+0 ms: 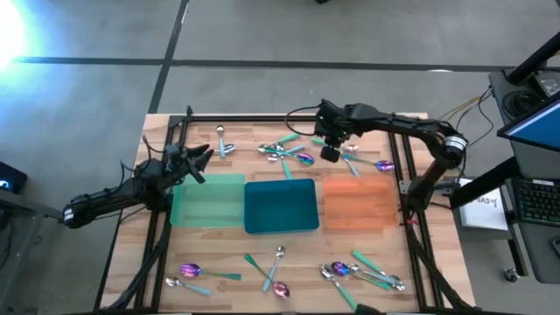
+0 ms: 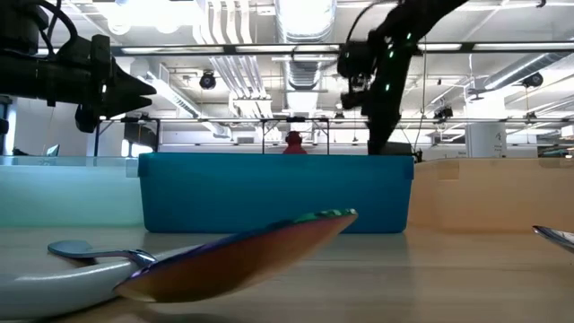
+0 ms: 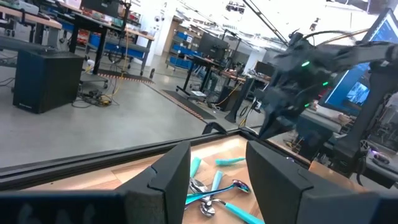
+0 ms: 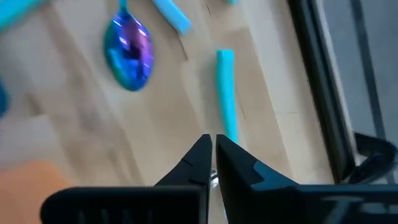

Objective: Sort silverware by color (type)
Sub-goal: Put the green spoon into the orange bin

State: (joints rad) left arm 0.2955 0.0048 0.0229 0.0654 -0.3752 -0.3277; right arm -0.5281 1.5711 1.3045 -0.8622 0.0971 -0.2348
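Note:
My right gripper (image 1: 331, 154) (image 4: 214, 146) is above the far group of spoons (image 1: 289, 150), beyond the orange tray (image 1: 359, 203), and is shut and empty. A purple-pink spoon (image 4: 130, 50) lies flat on the wood below it. My left gripper (image 1: 203, 156) (image 3: 217, 168) hangs open and empty above the far end of the green tray (image 1: 208, 201). More spoons lie flat in a row by the near edge (image 1: 280, 273). In the low view my right fingertips show just above the teal tray (image 2: 278, 193). My right gripper is above a teal-handled spoon, with nothing pinched between the two fingers. The handle runs straight on beyond the fingertips, toward the table's left. The spoon lies on the wood.
Three flat trays sit in a row mid-table: green, teal (image 1: 280, 206) and orange. A black rail (image 1: 289, 116) frames the table's far edge and sides. One purple-pink spoon (image 2: 242, 256) lies close before the low camera. Bare wood shows between the trays and the near spoons.

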